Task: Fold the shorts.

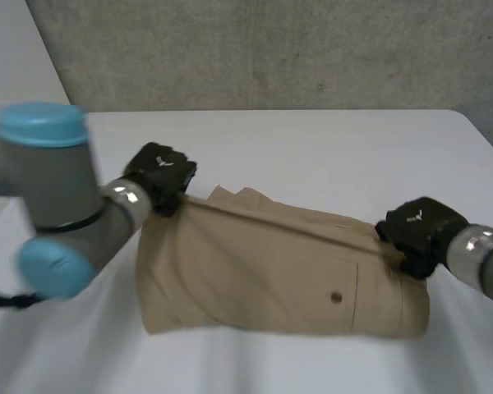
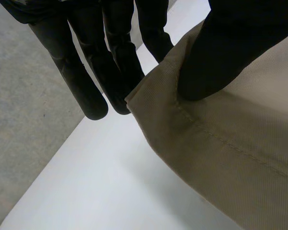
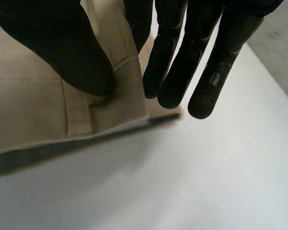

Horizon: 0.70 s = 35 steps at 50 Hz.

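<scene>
The left hand pinched the near corner of the shorts between thumb and fingers; the right hand pinched the waistband end likewise. The shorts lay on the table, near edge raised. Risk: a shallow pinch could slip, dropping one end and skewing the fold

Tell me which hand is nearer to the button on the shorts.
Right. The right hand pinches the shorts at the end where the button is; the left hand pinches a corner at the opposite end.
</scene>
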Motion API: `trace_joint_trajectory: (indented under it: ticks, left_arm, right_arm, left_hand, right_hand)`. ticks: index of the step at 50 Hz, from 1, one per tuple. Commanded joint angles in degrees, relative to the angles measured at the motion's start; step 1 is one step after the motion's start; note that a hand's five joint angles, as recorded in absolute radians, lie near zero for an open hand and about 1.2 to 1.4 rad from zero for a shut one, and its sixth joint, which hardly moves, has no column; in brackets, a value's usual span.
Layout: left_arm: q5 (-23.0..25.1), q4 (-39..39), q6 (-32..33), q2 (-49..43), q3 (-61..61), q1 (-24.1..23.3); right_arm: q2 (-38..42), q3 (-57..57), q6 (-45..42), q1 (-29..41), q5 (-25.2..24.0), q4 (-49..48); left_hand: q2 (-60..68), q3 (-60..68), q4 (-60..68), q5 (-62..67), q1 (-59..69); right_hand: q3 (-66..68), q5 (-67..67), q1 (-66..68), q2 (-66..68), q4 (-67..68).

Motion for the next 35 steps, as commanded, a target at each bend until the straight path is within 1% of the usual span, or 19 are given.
trace_joint_trajectory:
  ticks: [1,3,4,7,11,12,15,17,18,19,20,21,23,25,28,29,30,32,35]
  left_arm:
    - [-4.1,0.37,0.9,-22.61,24.24,-2.05]
    - [-4.1,1.34,0.9,-25.16,27.06,-2.14]
    - [-4.01,2.91,0.99,-27.44,29.34,-2.23]
    - [-3.93,5.82,1.34,-29.83,31.38,-2.4]
    - [-3.75,11.53,5.29,-32.11,31.91,-3.11]
    - [-3.75,15.02,7.47,-32.64,31.82,-3.46]
    - [-3.92,21.01,10.04,-33.0,31.12,-3.81]
    - [-3.93,26.02,11.36,-33.0,29.45,-4.42]
    - [-3.93,27.52,11.54,-32.91,28.58,-4.6]
    - [-3.93,29.01,11.63,-32.82,27.79,-4.78]
    - [-4.45,31.55,11.71,-32.65,26.3,-5.13]
    - [-4.54,33.06,11.71,-32.64,25.5,-5.3]
    - [-4.71,35.6,11.71,-32.3,23.49,-5.83]
    - [-5.15,36.76,11.71,-31.59,21.98,-6.36]
    - [-7.35,38.08,11.71,-28.17,18.73,-6.45]
    - [-8.05,38.0,11.71,-26.94,17.94,-6.27]
    - [-9.36,37.65,11.37,-24.32,16.11,-6.1]
    - [-10.16,37.38,11.01,-21.23,13.82,-5.92]
    - [-10.69,36.42,9.17,-14.12,7.23,-5.22]
  right_arm:
    - [13.18,-8.94,0.87,5.21,14.75,-12.7]
    - [15.55,-10.34,0.7,6.44,16.15,-16.2]
    - [16.26,-10.7,0.52,6.71,16.33,-17.53]
    - [18.72,-11.4,0.35,7.59,16.95,-22.53]
    - [21.18,-11.76,0.0,8.99,17.21,-29.21]
    - [21.8,-11.84,-0.35,9.17,17.3,-30.45]
    - [23.99,-11.93,-2.98,9.52,17.22,-35.98]
    - [24.96,-12.2,-4.92,9.61,17.48,-38.19]
    - [25.32,-12.46,-5.8,9.61,17.57,-38.9]
    - [25.49,-12.63,-6.76,9.7,18.18,-39.51]
    - [25.5,-12.55,-6.95,9.7,18.7,-39.61]
    - [25.24,-12.46,-6.86,9.7,19.41,-39.61]
    - [24.01,-12.37,-5.9,9.35,21.08,-39.52]
    - [21.82,-11.76,-4.32,9.09,21.7,-39.78]
    - [15.85,-10.36,0.94,8.82,21.87,-39.34]
    - [13.22,-9.39,3.4,8.82,21.7,-39.26]
    - [11.89,-8.86,4.81,8.91,21.61,-39.08]
    - [9.6,-7.89,6.58,9.0,20.91,-38.21]
    - [5.99,-5.7,8.34,8.73,17.75,-33.03]
  left_hand:
    - [11.24,11.67,11.39,13.55,15.98]
    - [11.24,11.67,11.39,13.55,15.98]
    - [11.24,11.67,11.39,13.55,15.98]
    - [11.24,11.67,11.39,13.55,15.98]
    - [11.24,11.67,11.39,13.55,15.98]
    - [11.24,11.67,11.39,13.55,15.98]
    - [11.24,11.67,11.39,13.55,15.98]
    - [-5.14,-4.7,-4.98,-2.83,-0.39]
    - [-15.38,-14.95,-15.23,-13.07,-10.64]
    - [-26.98,-26.54,-26.82,-24.67,-22.23]
    - [-45.24,-44.81,-45.09,-42.93,-40.5]
    - [-52.09,-51.65,-51.94,-49.78,-47.34]
    - [-58.76,-58.33,-58.61,-56.45,-54.02]
    - [-58.76,-58.33,-58.61,-56.45,-54.02]
    - [-58.76,-58.33,-58.61,-56.45,-54.02]
    - [-58.76,-58.33,-58.61,-56.45,-54.02]
    - [-58.76,-58.33,-58.61,-56.45,-54.02]
    - [-58.76,-58.33,-58.61,-56.45,-54.02]
    - [-58.76,-58.33,-58.61,-56.45,-54.02]
  right_hand:
    - [11.57,13.23,24.08,12.17,11.61]
    - [11.57,13.23,24.08,12.17,11.61]
    - [11.57,13.23,24.08,12.17,11.61]
    - [11.57,13.23,24.08,12.17,11.61]
    - [11.57,13.23,24.08,12.17,11.61]
    - [11.57,13.23,24.08,12.17,11.61]
    - [11.57,13.23,24.08,12.17,11.61]
    - [11.57,13.23,24.08,12.17,11.61]
    - [7.3,8.96,19.81,7.9,7.34]
    - [-28.05,-26.39,-15.54,-27.45,-28.0]
    - [-46.88,-45.23,-34.38,-46.28,-46.84]
    - [-58.43,-56.77,-45.92,-57.83,-58.39]
    - [-58.43,-56.77,-45.92,-57.83,-58.39]
    - [-58.43,-56.77,-45.92,-57.83,-58.39]
    - [-58.43,-56.77,-45.92,-57.83,-58.39]
    - [-58.43,-56.77,-45.92,-57.83,-58.39]
    - [-58.43,-56.77,-45.92,-57.83,-58.39]
    - [-58.43,-56.77,-45.92,-57.83,-58.39]
    - [-58.43,-56.77,-45.92,-57.83,-58.39]
